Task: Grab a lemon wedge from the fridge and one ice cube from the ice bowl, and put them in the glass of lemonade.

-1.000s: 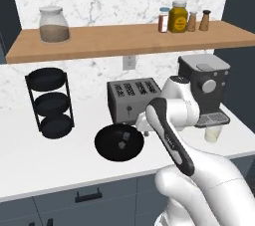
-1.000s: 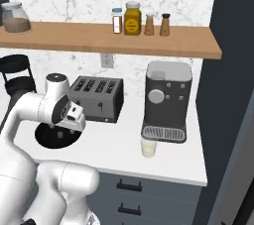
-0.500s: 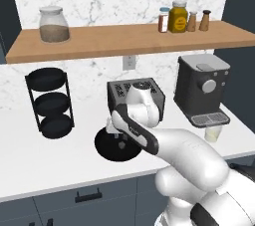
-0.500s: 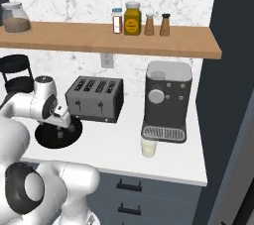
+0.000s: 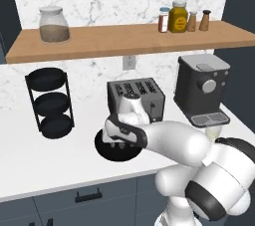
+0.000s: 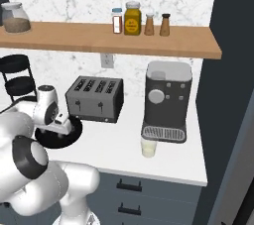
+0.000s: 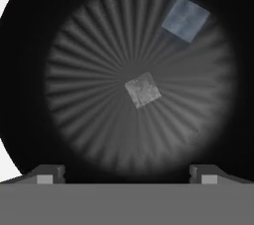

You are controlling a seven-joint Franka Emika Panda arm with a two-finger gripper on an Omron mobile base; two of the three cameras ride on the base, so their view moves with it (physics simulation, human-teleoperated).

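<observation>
The gripper hangs straight over the ice bowl now, jaws spread wide and holding nothing, its two dark tips poking up at the bottom of the hand view. Dead centre in that frame sits an ice cube, and a second, paler cube lies toward the upper right. A second ago the arm stood a little higher by the bowl; it has come down to lower centre of the left base view, hand tipped down on the bowl. That reads as lining up for the ice pick, with the centre cube as the likely target, though how far above it the tips are is hard to judge. Further back, right of centre in the right base view, the glass of lemonade waits in front of the coffee machine; behind the bowl stands the toaster.
</observation>
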